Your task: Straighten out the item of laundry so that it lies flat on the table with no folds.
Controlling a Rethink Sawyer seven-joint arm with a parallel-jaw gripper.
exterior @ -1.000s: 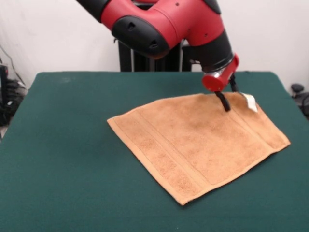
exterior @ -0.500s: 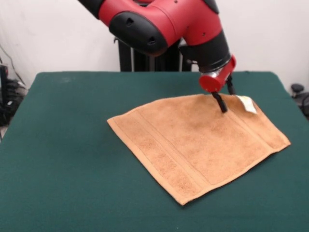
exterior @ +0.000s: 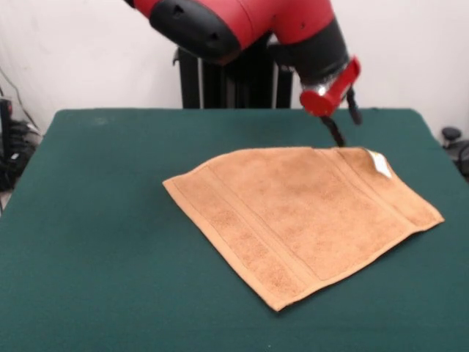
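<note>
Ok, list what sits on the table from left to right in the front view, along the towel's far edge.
Bare green table → tan-orange towel → claw hanging above the towel's far edge → small white tag near the towel's right far corner → bare table again.

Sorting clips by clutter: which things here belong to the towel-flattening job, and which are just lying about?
Job:
- towel, spread nearly flat
- white tag at its far corner
- green table
- tool, raised above the towel's far edge

Lying about:
- cables off the table's edge
- dark object beyond the other side
</note>
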